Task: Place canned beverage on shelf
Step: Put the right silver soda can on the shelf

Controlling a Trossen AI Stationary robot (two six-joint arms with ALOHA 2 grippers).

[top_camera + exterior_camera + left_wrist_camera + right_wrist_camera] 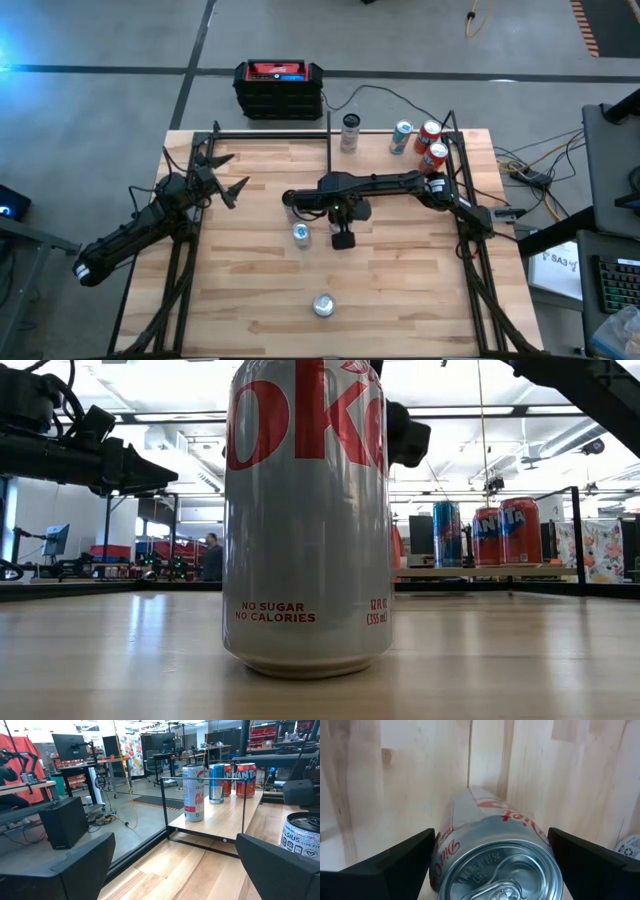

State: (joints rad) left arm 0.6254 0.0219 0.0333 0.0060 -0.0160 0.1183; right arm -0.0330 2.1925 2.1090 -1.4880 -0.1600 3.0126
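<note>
A silver Diet Coke can (495,850) stands upright on the tabletop under my right gripper (492,870). The gripper points down over the can's top, open, one finger on either side of it. In the high view this gripper (295,205) is near the table's middle and hides most of that can. The shelf (380,162), a light wood board with black rods, is at the far right and holds several upright cans (193,792). My left gripper (225,178) is open and empty at the far left, facing the shelf (220,822).
A Celsius can (301,233) stands just to the left of my right gripper, also showing in the wrist views (302,836) (630,847). Another Diet Coke can (323,305) stands by the near edge and fills the low view (305,520). A black box (279,87) sits beyond the far edge.
</note>
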